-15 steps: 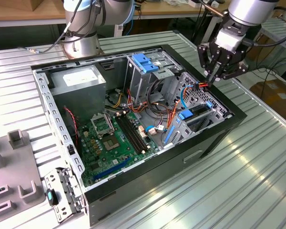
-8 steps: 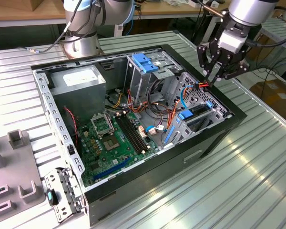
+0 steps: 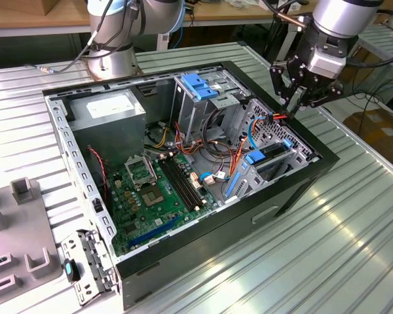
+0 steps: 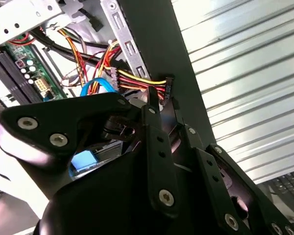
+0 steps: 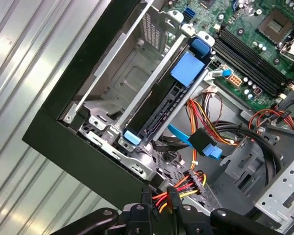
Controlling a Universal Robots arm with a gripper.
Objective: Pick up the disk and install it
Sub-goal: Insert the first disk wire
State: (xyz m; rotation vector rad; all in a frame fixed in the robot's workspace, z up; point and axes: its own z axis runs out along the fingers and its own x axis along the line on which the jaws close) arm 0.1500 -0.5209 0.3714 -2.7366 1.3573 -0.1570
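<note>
Gripper (image 5: 159, 198) at power connector (image 5: 196, 182) — disk (image 5: 164, 105) edge-up in bay.

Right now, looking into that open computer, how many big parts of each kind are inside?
Disk: 1
Green circuit board: 1
Grey box with white sticker: 1
Metal cage with blue top: 1
Total: 4

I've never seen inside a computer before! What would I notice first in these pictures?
First, the big black open computer case lying on the ribbed metal table, with its green circuit board showing inside. Then the robot's black tool at the case's edge on the exterior view's right, closed on a bundle of red, yellow and black wires with a black plug. Beside it, the black edge-up disk with blue tabs sits in a metal bay.
</note>
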